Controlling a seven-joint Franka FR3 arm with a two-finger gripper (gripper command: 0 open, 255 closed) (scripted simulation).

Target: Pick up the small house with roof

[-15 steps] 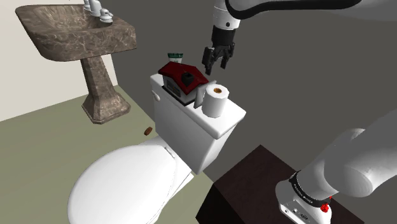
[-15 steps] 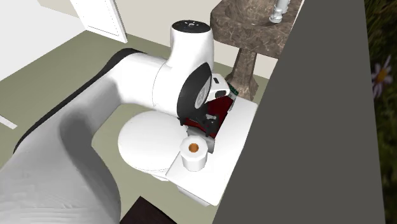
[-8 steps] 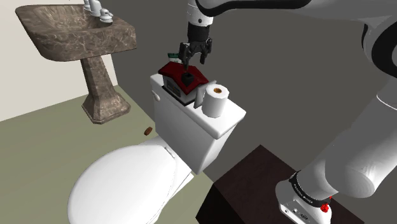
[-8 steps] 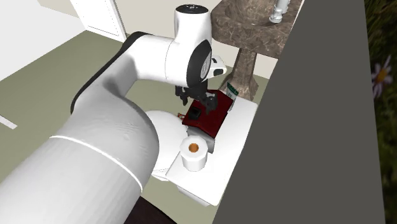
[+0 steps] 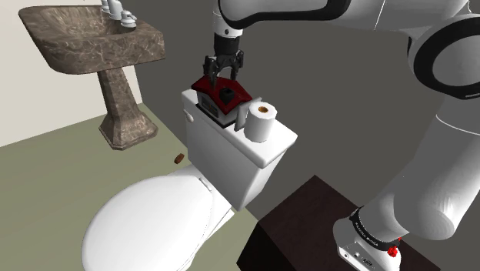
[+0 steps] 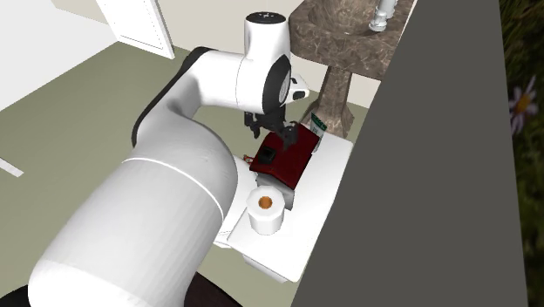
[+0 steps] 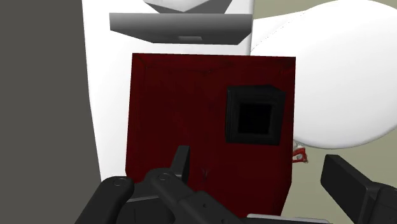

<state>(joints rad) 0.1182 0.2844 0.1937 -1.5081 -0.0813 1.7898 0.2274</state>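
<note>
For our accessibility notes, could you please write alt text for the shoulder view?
An open black claw hangs over a small red-roofed house on a white toilet tank, beside a toilet paper roll. A brown marbled pedestal sink stands at the view's left.

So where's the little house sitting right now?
In the shoulder view, the red-roofed small house sits on the white toilet tank, just left of the toilet paper roll, with the open gripper hovering right above its roof.

The little house has a dark red roof and a black chimney. The gripper is black. The toilet is white. The sink is brown with swirly marks. The floor is dull green. The wall is grey.
</note>
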